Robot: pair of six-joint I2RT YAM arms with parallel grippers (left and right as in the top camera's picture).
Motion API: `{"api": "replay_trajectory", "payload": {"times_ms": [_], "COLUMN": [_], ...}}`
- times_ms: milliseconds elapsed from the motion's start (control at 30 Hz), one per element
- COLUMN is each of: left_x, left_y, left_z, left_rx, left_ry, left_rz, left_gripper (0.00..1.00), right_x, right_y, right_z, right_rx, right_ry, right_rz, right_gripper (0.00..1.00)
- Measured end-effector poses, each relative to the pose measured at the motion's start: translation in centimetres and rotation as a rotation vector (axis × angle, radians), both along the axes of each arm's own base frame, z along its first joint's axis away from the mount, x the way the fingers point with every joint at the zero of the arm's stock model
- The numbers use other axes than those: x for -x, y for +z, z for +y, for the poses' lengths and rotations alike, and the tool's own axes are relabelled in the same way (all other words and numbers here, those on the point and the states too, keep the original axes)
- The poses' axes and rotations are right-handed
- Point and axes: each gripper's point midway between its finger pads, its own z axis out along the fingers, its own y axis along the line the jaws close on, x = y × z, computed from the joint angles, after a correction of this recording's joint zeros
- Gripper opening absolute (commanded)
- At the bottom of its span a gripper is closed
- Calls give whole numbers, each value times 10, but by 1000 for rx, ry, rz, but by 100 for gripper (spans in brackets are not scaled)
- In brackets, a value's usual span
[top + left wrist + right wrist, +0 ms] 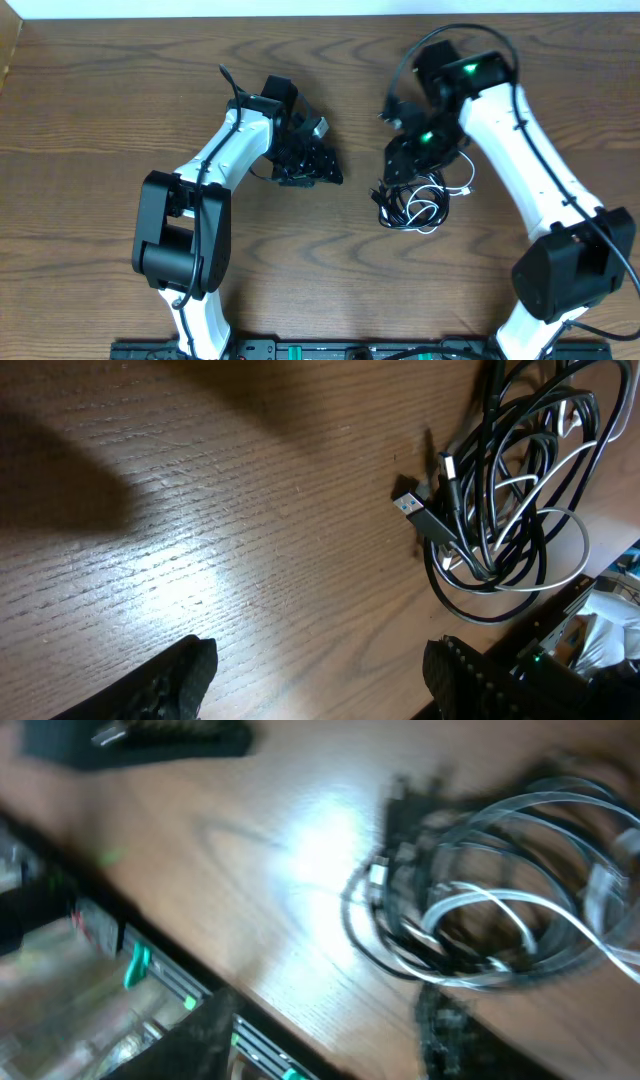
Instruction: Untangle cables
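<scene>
Left claw (320, 672) is wide open and holds nothing, with its fingers low over bare counter (200, 510). The cables (510, 500) lie ahead of it and off to its right, well apart, so it looks parked clear of the heap, probably to leave room and wait for a strand. The nearest piece to this claw is a black plug (412, 506) poking out of the heap toward it, likely the easiest free end to take. Right claw (330, 1045) is blurred in its own view, but its fingers stand apart with only counter between them, nothing gripped. The heap sits just ahead of it, not inside the gap, and the overhead view puts this claw at the heap's far edge; contact can't be told. Black cable (470, 600) and white cable (583, 545) lie flat in one pile, loops threaded through each other. Judged early in the task, with the two not yet separated.
</scene>
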Motion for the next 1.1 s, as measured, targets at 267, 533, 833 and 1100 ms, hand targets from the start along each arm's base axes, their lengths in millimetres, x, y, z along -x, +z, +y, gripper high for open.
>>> {"api": "replay_trajectory", "payload": {"times_ms": [267, 533, 833, 1100], "left_x": [0, 0, 0, 0], "left_y": [0, 0, 0, 0], "left_z": [0, 0, 0, 0], "left_rx": [0, -3, -3, -3], "left_ry": [0, 0, 0, 0], "left_rz": [0, -2, -1, -1], "left_gripper": [71, 72, 71, 72], "right_x": [48, 62, 63, 62], "right_y": [-44, -96, -124, -153], "right_z": [27, 11, -12, -34], "right_rx": [84, 260, 385, 476], "right_ry": [223, 308, 309, 294], "right_rz": [36, -12, -52, -104], "right_gripper": [45, 40, 37, 13]}}
